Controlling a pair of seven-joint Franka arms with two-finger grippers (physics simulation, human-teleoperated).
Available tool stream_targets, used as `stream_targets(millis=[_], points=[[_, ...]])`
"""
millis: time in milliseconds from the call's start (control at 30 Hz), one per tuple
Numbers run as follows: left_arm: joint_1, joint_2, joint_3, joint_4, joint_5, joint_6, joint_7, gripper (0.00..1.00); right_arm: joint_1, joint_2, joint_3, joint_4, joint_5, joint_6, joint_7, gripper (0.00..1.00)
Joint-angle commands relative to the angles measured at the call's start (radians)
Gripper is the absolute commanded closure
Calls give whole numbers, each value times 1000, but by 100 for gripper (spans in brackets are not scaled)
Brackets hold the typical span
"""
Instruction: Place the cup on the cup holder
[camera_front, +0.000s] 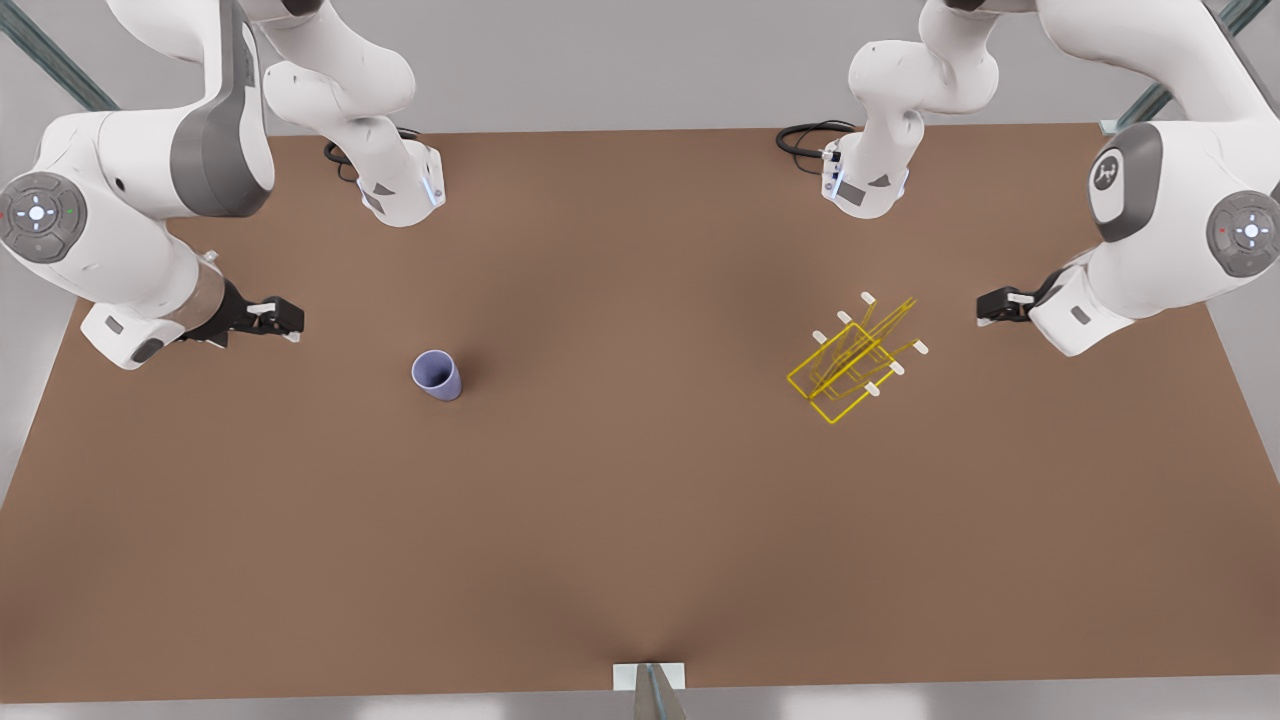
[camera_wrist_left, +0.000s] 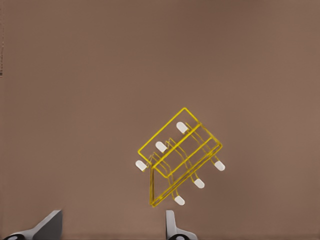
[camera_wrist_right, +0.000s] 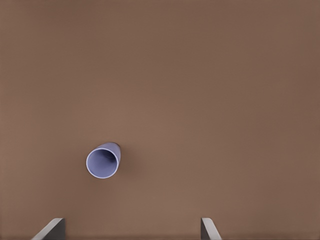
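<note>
The lavender-blue cup (camera_front: 437, 375) stands upright on the brown table, left of centre in the front view; its open mouth faces the right wrist view's camera, cup (camera_wrist_right: 103, 161). My right gripper (camera_front: 295, 320) hovers open at the front view's left, apart from the cup, its fingertips (camera_wrist_right: 54, 227) spread wide. The yellow wire cup holder (camera_front: 850, 365) with white-capped prongs stands at the front view's right and appears as the holder (camera_wrist_left: 180, 157) in the left wrist view. My left gripper (camera_front: 985, 308) hangs open beside it, holding nothing, fingers (camera_wrist_left: 171, 225) apart.
The brown table (camera_front: 640, 520) spans the scene. Both arm bases (camera_front: 400, 185) and black cables (camera_front: 805, 135) sit along the far edge. A small white bracket (camera_front: 648, 675) marks the near edge. Wide bare tabletop lies between cup and holder.
</note>
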Motion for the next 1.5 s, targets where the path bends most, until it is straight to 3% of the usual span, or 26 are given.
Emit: stream_targets(millis=[0,100,200,300,367,467,533,733,833,1467], points=[[-2,-1,0,1,1,-6,-5,0,2,-1,0,0,0,-3,40,0],[-2,-1,0,1,0,-5,-5,0,44,40,-2,2,2,-4,51,0],[-2,-1,0,5,0,-8,-5,0,233,155,-3,7,5,16,185,0],[-1,2,0,5,0,-5,-7,0,267,171,-3,-21,95,45,310,0],[-1,2,0,5,0,-6,-7,0,267,146,0,-180,112,194,307,0],[-2,1,0,8,0,-10,-7,0,247,-8,50,-505,100,445,302,0],[-2,1,0,8,1,-10,-7,0,239,-44,53,-608,74,528,302,0],[-2,1,0,8,1,-11,-7,0,275,21,52,-624,30,740,302,0],[-2,1,0,8,1,-11,-7,0,267,21,50,-722,28,847,302,0],[16,10,2,7,3,-23,-7,0,264,94,44,-836,30,927,308,0]])
